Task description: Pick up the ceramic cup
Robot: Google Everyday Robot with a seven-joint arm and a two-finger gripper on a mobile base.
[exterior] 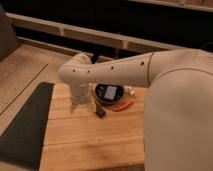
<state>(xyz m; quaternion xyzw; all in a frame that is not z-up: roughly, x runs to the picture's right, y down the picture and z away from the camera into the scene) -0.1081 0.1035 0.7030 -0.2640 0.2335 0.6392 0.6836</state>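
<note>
My gripper hangs at the end of the white arm and points down at the far left part of the wooden board. It is just left of the black bowl. A pale cream shape sits right under the wrist, and I cannot tell if it is the ceramic cup or part of the gripper. Otherwise the cup is hidden behind the arm. A flat black rectangular object lies just right of the gripper, in front of the bowl.
An orange object lies in front of the bowl on its right. A small white item is right of the bowl. A dark mat lies left of the board. A rail runs behind. My arm's body fills the right side.
</note>
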